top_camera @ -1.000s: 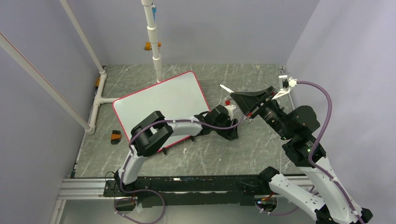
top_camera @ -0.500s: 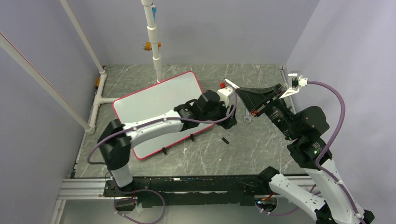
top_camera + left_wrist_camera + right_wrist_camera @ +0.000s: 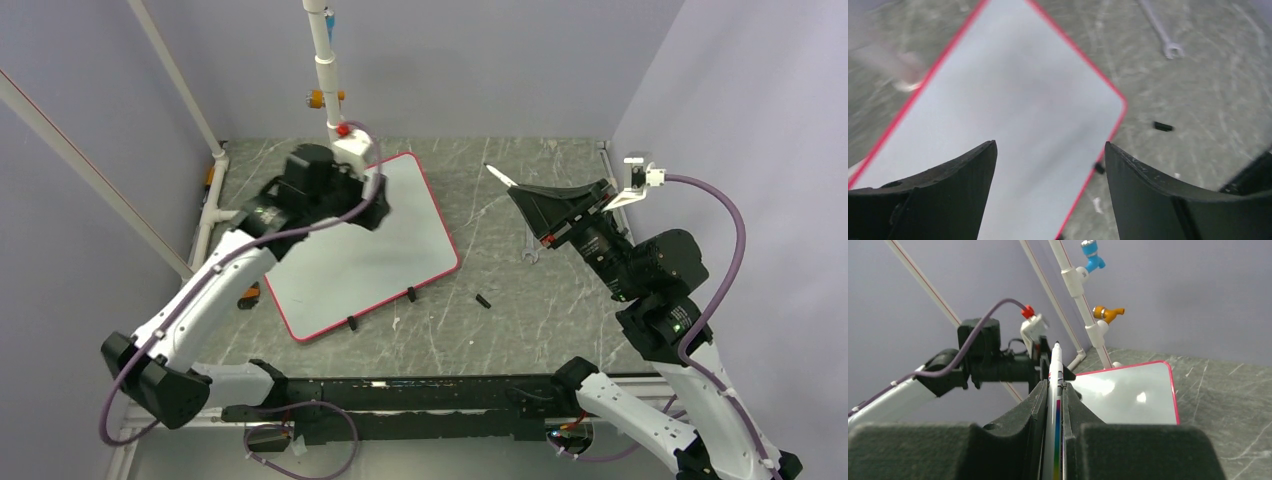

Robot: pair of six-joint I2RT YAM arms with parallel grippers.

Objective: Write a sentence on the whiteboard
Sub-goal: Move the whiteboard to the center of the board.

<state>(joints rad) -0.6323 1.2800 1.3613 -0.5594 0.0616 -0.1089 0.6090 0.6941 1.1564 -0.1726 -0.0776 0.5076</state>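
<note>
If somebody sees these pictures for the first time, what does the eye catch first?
The big whiteboard with its red rim lies on the table, left of the middle, with no writing showing. The left gripper hangs open above it. On the right, the right gripper holds a marker clamped, raised off the table.

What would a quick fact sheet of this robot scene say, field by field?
Whiteboard: lying on the table, blank, no writing visible
Left gripper: open, empty, above the whiteboard
Right gripper: shut on a marker, raised right of the board
Loose items: wrench and small black piece, right of the board
</note>
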